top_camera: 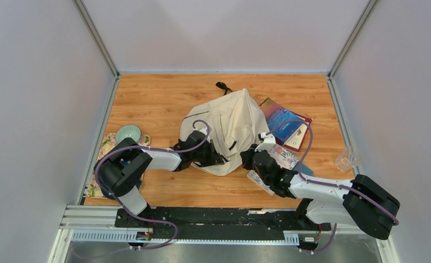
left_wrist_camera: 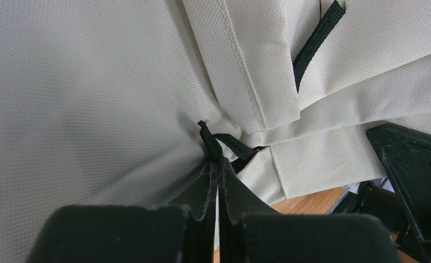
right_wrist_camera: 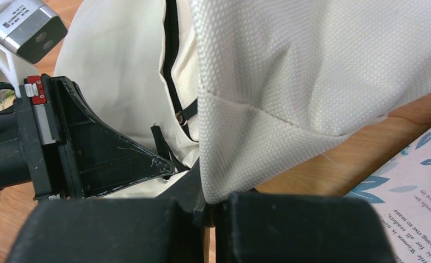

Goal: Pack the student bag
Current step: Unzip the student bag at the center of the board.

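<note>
The left gripper is closed on the black pull cord of the student bag. The right gripper is clamped on the bag's fabric edge from the opposite side.

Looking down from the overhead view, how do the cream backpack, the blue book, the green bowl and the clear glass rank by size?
1. student bag, by far the largest.
2. blue book, clearly smaller than the bag.
3. green bowl and clear glass look about alike, so I would not rank them.
</note>
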You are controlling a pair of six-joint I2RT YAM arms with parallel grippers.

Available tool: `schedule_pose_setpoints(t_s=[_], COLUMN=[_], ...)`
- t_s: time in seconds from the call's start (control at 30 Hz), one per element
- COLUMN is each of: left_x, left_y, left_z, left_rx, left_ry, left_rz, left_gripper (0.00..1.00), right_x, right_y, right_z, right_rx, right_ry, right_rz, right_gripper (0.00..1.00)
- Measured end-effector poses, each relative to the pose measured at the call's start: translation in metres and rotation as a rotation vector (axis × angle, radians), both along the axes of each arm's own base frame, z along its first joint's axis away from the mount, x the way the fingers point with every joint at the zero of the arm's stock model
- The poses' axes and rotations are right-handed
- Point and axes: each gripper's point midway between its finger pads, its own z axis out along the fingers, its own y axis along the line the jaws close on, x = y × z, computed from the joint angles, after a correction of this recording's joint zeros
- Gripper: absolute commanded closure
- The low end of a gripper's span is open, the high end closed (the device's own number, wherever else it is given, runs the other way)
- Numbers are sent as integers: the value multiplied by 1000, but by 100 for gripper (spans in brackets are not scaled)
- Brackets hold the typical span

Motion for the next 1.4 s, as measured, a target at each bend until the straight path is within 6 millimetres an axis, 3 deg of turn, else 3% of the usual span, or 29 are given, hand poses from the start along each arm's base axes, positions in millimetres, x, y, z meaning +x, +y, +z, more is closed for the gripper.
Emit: schedule_pose_setpoints(t_s=[0.3, 0.53, 0.73, 0.9, 1.07, 1.17, 1.2, 1.23, 1.3, 1.4], left_x=[5, 16, 25, 30, 30, 29, 28, 27, 23, 17], left_y=[15, 29, 43, 53, 60, 64, 66, 68, 72, 77], left_z=[5, 26, 46, 56, 60, 59, 58, 55, 48, 37], left_rx=[91, 149, 170, 194, 211, 220, 225, 231, 244, 251], left_ry=[-92, -211, -304, -356, -375, -373, -370, -362, -340, -307], left_rz=[-8, 7, 36, 51, 59, 66, 67, 69, 73, 82], left_gripper=[100, 100, 100, 100, 100, 100, 100, 100, 100, 100], right_x=[9, 36, 60, 91, 108, 109, 108, 108, 104, 90], right_y=[-9, -17, -6, 6, 16, 21, 22, 23, 21, 16], right_z=[-4, 4, 18, 25, 30, 29, 27, 26, 23, 13], right_rx=[-26, 31, 61, 77, 90, 93, 91, 94, 101, 123], right_ry=[61, 119, 147, 190, 219, 233, 240, 246, 258, 295], right_rz=[-11, -7, 46, 97, 150, 186, 197, 203, 218, 218], right_gripper=[100, 100, 100, 100, 99, 69, 46, 38, 24, 22])
